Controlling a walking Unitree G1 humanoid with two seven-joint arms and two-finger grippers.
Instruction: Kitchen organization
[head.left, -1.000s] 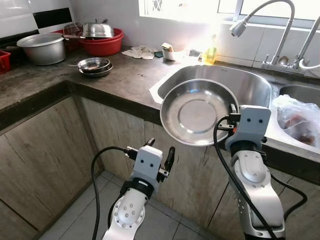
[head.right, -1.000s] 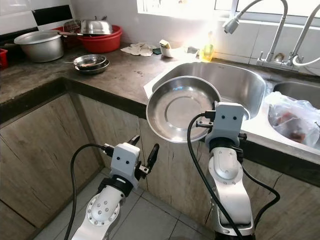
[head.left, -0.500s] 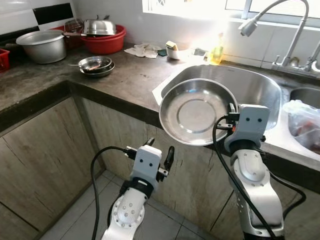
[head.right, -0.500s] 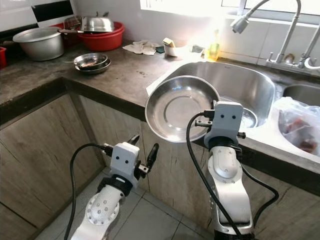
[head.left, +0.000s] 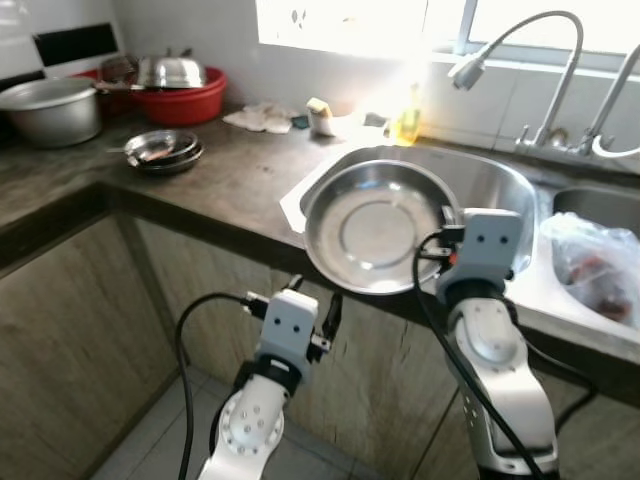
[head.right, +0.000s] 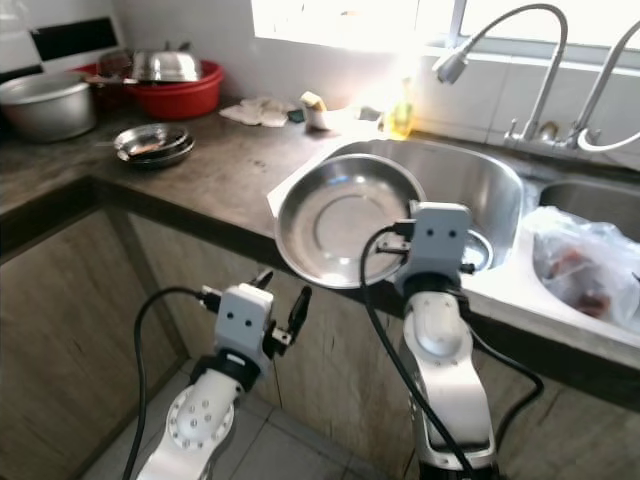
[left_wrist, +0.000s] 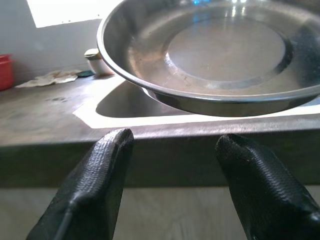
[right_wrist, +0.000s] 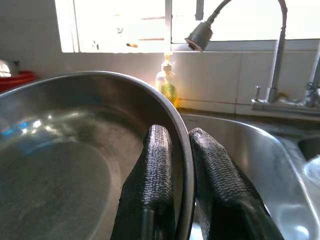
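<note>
The right gripper (right_wrist: 181, 165) pinches the rim of a wide steel basin (head.left: 372, 225), one finger inside the wall and one outside, holding it tilted in the air before the counter edge, in front of the sink (head.left: 500, 180). The left gripper (left_wrist: 172, 170) hangs lower beside the cabinet front, its fingers spread with nothing between them. On the dark counter (head.left: 230, 165) lie stacked steel plates (head.left: 163, 150), a red tub (head.left: 185, 100) and a grey pot (head.left: 45, 105). A plastic bag (head.left: 590, 265), perhaps of scraps, sits right of the sink.
</note>
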